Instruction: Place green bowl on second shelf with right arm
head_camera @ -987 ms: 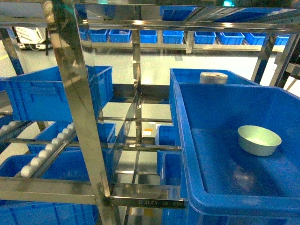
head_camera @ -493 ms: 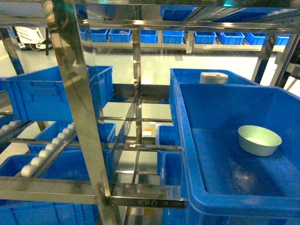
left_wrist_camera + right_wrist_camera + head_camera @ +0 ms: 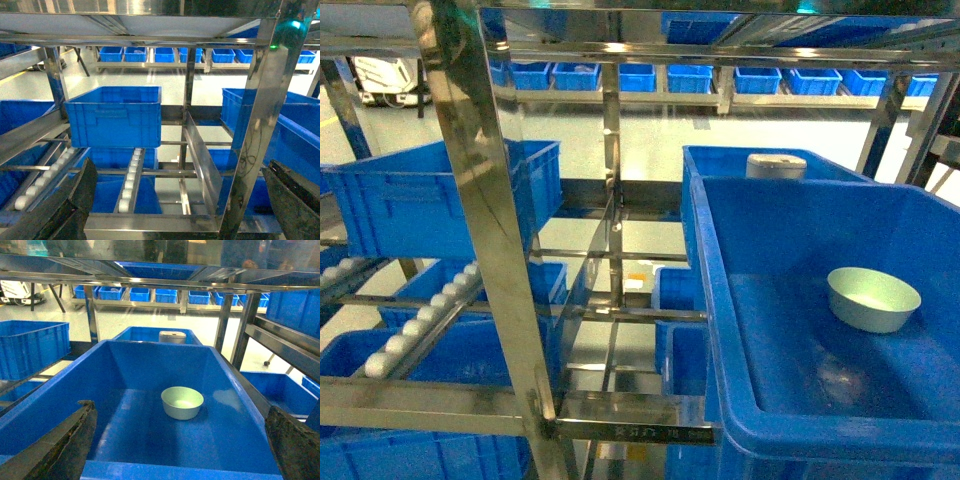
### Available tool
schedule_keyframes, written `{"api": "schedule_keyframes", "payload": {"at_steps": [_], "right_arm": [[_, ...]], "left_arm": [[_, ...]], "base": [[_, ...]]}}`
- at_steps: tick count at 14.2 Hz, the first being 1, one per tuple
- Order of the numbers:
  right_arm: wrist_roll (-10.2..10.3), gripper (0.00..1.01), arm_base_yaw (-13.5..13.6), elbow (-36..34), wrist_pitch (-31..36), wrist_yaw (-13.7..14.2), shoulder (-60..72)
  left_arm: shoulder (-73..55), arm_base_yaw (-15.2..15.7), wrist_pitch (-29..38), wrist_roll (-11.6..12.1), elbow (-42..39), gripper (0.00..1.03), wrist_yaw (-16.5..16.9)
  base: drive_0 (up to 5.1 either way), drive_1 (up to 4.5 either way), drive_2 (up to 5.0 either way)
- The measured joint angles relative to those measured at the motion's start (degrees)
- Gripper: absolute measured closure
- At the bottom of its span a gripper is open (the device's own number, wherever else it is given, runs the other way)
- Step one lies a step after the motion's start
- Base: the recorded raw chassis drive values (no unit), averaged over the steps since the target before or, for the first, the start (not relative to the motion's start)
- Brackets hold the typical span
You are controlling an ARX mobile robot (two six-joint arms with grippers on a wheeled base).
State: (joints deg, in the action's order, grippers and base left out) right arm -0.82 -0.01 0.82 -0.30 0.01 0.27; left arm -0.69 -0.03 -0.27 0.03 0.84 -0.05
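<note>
Steel rack (image 3: 490, 230), multi-tier w/ roller lanes. Near blue crate (image 3: 150, 410), rack's rt side: holds green bowl (image 3: 182, 402) upright on its floor, toward far wall, touching nothing else. White container (image 3: 172, 336) in crate just behind. Right gripper (image 3: 180, 450): spread wide, empty, short of the bowl. Left gripper (image 3: 180, 205): spread, empty, facing rack's left lanes.

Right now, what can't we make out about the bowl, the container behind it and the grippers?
- White cylindrical container: lower body hidden by crate wall, head and right wrist views.
- Small pale mint-green bowl: its underside, hidden by its own sides.
- Right gripper, left gripper: fingers cut off by frame edges.
</note>
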Motion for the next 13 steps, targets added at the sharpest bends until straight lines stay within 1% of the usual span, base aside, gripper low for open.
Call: {"api": "schedule_keyframes", "payload": {"at_steps": [1,13], "right_arm": [[0.02,0.03,0.00,0.00,0.00,0.00,0.00],[0.02,0.03,0.00,0.00,0.00,0.00,0.00]], "left_arm": [[0.00,0.00,0.00,0.00,0.00,0.05,0.00],[0.00,0.00,0.00,0.00,0.00,0.05,0.00]], "base": [[0.0,0.00,0.0],[0.0,0.00,0.0]]}}
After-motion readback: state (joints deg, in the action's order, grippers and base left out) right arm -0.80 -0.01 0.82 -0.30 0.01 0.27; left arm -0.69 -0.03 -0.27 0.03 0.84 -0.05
